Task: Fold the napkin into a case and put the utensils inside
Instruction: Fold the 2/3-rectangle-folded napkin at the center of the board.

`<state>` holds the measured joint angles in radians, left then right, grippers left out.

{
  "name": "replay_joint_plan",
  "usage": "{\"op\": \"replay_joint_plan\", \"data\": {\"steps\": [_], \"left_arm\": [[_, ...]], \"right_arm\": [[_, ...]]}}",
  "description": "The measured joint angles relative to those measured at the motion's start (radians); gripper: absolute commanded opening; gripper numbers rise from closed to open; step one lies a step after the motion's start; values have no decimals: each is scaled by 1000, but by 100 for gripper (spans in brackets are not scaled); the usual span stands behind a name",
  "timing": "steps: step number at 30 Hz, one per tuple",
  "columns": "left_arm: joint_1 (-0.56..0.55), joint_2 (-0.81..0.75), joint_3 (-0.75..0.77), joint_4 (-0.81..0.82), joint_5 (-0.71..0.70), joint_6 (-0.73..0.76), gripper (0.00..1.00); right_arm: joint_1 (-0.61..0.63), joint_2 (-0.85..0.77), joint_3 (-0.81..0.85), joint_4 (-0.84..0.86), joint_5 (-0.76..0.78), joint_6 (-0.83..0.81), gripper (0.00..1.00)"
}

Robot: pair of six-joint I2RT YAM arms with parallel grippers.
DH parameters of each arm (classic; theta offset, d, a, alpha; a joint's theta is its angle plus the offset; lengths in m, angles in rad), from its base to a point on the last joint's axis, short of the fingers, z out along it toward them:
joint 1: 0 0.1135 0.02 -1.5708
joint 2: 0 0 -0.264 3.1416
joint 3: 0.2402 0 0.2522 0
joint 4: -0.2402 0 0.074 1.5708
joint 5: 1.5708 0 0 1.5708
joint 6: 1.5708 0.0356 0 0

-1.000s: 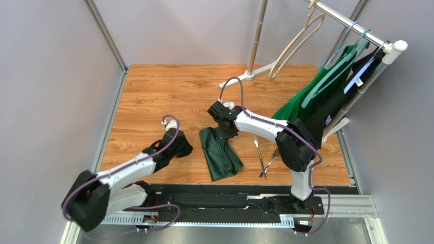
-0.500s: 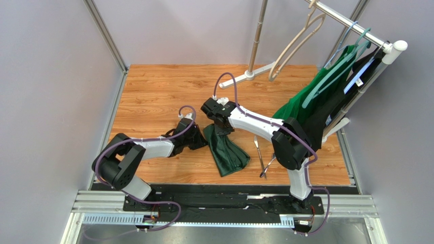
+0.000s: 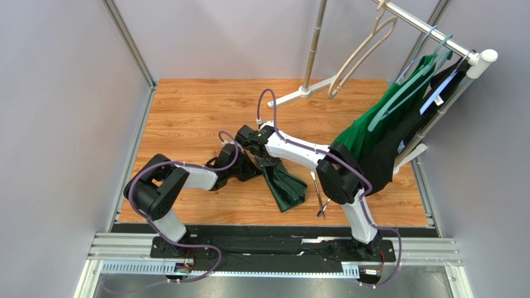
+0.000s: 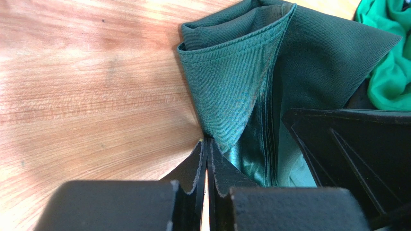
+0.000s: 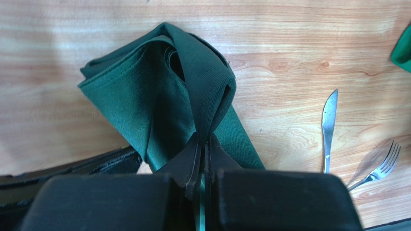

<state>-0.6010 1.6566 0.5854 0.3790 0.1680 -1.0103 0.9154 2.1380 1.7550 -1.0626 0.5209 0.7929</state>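
The dark green napkin (image 3: 286,186) lies bunched and partly folded on the wooden table, its upper end lifted. My right gripper (image 3: 269,161) is shut on a raised fold of it, seen in the right wrist view (image 5: 204,140) with the cloth (image 5: 144,96) draping below. My left gripper (image 3: 252,169) is shut on the napkin's left corner (image 4: 226,86), its tips (image 4: 207,142) meeting at the cloth. The two grippers almost touch. A silver knife (image 5: 328,122) and fork (image 5: 382,169) lie on the wood right of the napkin, partly hidden by my right arm in the top view.
A clothes rack at the back right carries a bright green garment (image 3: 379,115) on a teal hanger, a black garment and an empty beige hanger (image 3: 361,53). Its white base (image 3: 305,92) stands on the far table. Grey walls close both sides.
My left arm swung right to the napkin and closed on its left corner. My right gripper moved only slightly, still holding the napkin's upper end; the cloth shifted and bunched.
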Motion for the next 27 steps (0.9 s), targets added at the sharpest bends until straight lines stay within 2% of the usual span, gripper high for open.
{"op": "replay_joint_plan", "data": {"steps": [3,7,13,18,21,24,25,27], "left_arm": [[0,9,-8,32,5,-13,4],[0,32,-13,83,15,-30,4],[1,57,-27,155,32,-39,4],[2,62,-32,174,36,-35,4],[6,64,-36,184,39,-35,4],[11,68,-40,196,47,-33,4],[14,69,-42,202,53,-32,4],[19,72,-46,212,63,-31,4]], "right_arm": [[1,2,-4,5,12,27,0],[2,0,-57,78,1,50,11],[7,-8,-142,194,-29,51,11],[23,-94,-279,330,-46,40,14],[28,-159,-375,412,-85,30,22],[28,-212,-455,494,-124,11,38],[25,-232,-489,530,-138,2,49],[15,-272,-557,593,-169,-15,55]]}}
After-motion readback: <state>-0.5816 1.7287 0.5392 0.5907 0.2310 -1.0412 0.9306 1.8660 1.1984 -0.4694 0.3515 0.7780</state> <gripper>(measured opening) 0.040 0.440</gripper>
